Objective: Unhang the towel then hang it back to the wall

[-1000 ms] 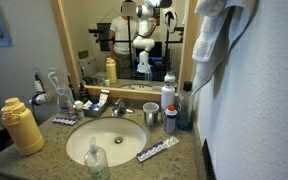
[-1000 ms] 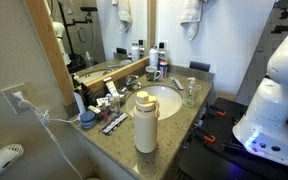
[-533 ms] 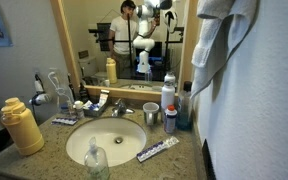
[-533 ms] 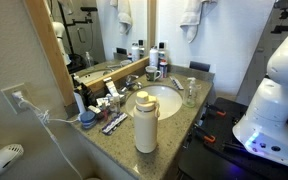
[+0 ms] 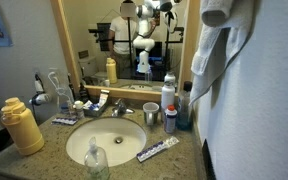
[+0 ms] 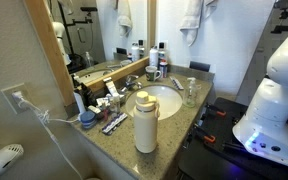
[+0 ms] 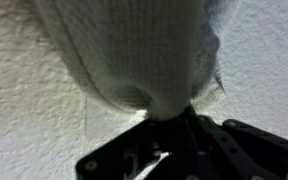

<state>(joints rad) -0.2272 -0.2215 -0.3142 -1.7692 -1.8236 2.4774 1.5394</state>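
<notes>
Gripping a bunched fold of the towel [image 7: 134, 50] in the wrist view, the dark end effector [image 7: 170, 120] is clenched on the cloth where it narrows to a point, close against the rough stucco wall [image 7: 24, 90]. The pale terry cloth fills the top of that view.

In an exterior view, nearest the camera, a soap dispenser [image 5: 96, 160] stands at the front edge of the speckled stone table [image 5: 189, 160], just before the oval white sink [image 5: 119, 140]. A yellow bottle [image 5: 22, 125] stands left of the sink and a flat tube [image 5: 157, 150] lies to its right. Behind the tube, a cup [image 5: 151, 115] and a tall spray can [image 5: 168, 98] stand side by side. Farther back, the wood-framed mirror [image 5: 94, 45] reflects the robot. High on the right, the towel [image 5: 216, 45] hangs in long folds against the white wall [image 5: 269, 100], bunched at its top near the upper edge of the picture, well above the table.

In an exterior view that looks along the table, the towel [image 6: 191, 15] shows at the top of the picture, beyond the sink [image 6: 167, 100]; the end effector cannot be made out there
</notes>
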